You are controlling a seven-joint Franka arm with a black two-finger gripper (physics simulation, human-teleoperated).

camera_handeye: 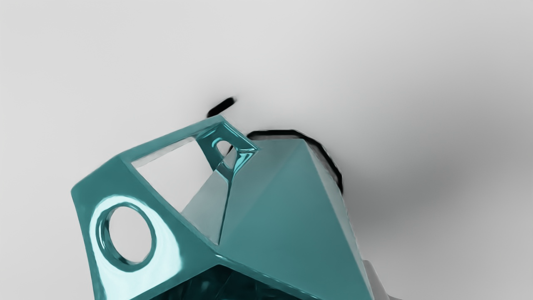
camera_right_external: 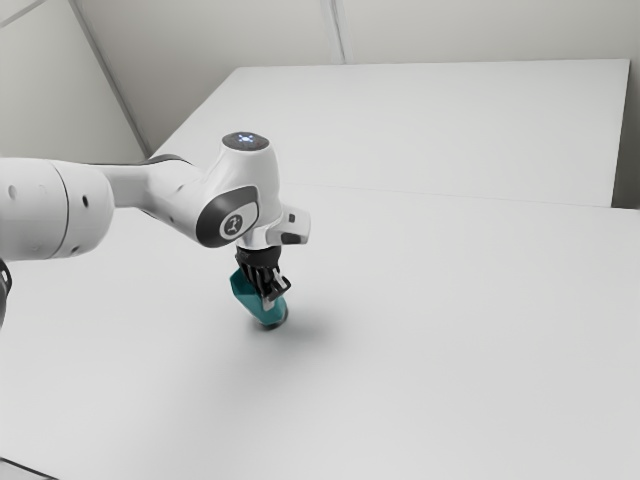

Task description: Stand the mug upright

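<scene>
Glossy and faceted, the teal mug (camera_handeye: 270,208) tilts at the gripper (camera_right_external: 275,293), whose closure I cannot tell, well in from the smooth white table's (camera_right_external: 450,330) far edge. Pale walls (camera_right_external: 220,35) rise behind.

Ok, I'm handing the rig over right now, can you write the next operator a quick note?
Tool: down at the mug; whether it has a firm grip can't be confirmed.
Mug: tilted, base low by the table, mouth leaning toward the exterior view's left; base contact unclear.
Done: tool brought to the mug.
Left: bring it upright, seat the base, let go, back away.
</scene>
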